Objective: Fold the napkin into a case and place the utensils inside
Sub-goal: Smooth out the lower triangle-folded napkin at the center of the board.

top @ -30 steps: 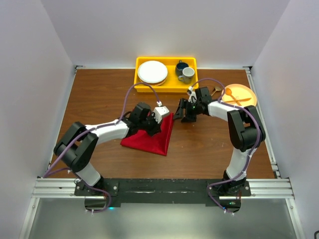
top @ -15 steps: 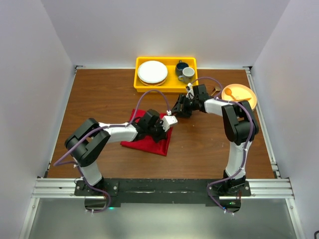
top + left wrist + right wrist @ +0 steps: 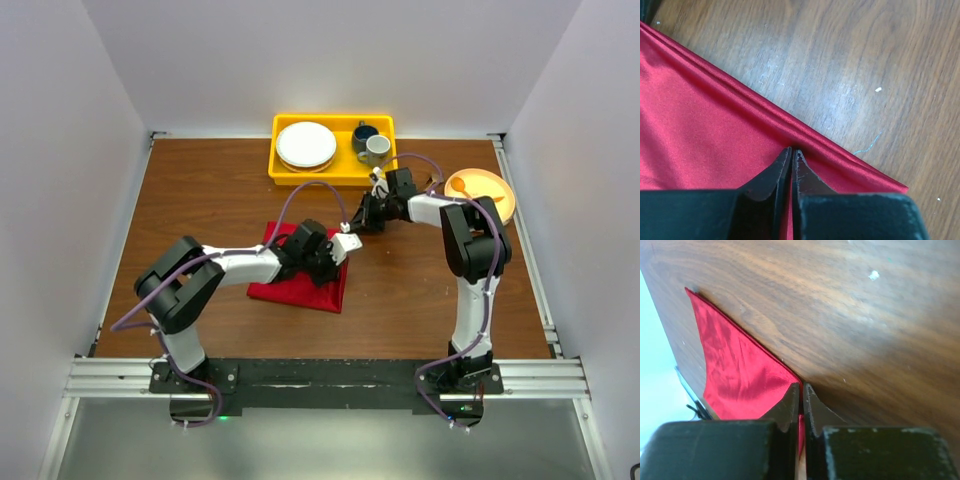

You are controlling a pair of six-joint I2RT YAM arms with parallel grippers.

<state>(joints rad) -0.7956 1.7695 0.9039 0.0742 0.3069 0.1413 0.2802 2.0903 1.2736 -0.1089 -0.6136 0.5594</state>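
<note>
On the middle of the wooden table (image 3: 200,190) we see the napkin (image 3: 295,285) lying folded into a flat, four-sided red shape, somewhat left of centre. Its right-hand edge runs from the far corner back toward the arm bases, and that far right corner points toward the yellow tray (image 3: 335,180).

From the left wrist we look down on a doubled fold that crosses the view on a slant from upper left to lower right and ends in a sharp corner over bare wood. The left gripper (image 3: 791,152) is clenched, its tips pressed together just inside that fold with a sliver of red cloth between them.

From the right wrist the cloth shows as a long red wedge tapering to a point at the upper left. The right gripper (image 3: 801,386) is clenched too, pinching the cloth's far right corner, and red shows in the slit between its fingers. From above, the two grippers sit just beside each other at the napkin's far right corner.

Well apart to the right, the utensils (image 3: 465,186) lie on an orange plate (image 3: 495,195). The tray holds a white plate (image 3: 306,145), a dark cup (image 3: 365,133) and a grey cup (image 3: 377,150).
</note>
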